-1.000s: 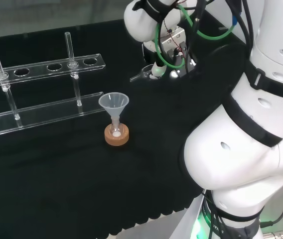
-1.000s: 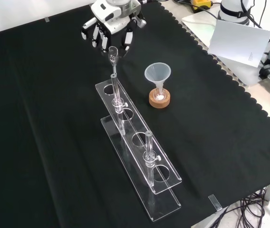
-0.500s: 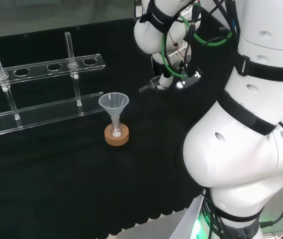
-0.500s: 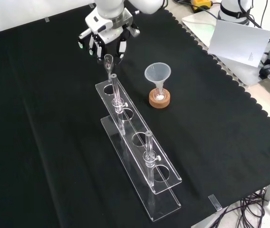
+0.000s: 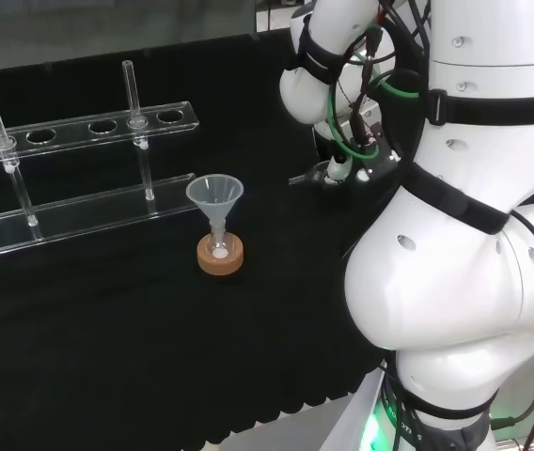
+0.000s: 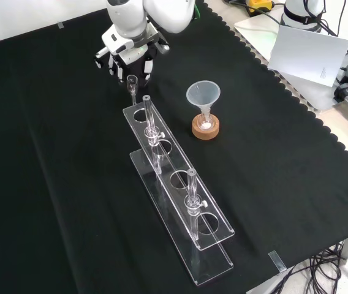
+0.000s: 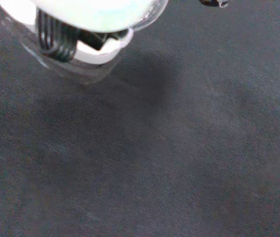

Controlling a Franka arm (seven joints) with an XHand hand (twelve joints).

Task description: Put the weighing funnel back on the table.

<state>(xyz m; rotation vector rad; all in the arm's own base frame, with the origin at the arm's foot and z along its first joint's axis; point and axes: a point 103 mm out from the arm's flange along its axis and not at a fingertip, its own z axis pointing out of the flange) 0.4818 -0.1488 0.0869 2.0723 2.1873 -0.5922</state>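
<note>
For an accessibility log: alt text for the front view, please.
The hand holds the small clear weighing funnel above the black cloth, just beyond the far end of a test tube rack. To the right, the funnel stands in a flask on a cork ring.

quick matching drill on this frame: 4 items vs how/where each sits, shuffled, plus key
1 weighing funnel
2 funnel
3 cork ring
4 rack

a under the small flask
b carries upright glass tubes
c held in the hand
d mouth up, stem in the small flask

Pairs: 1-c, 2-d, 3-a, 4-b
</note>
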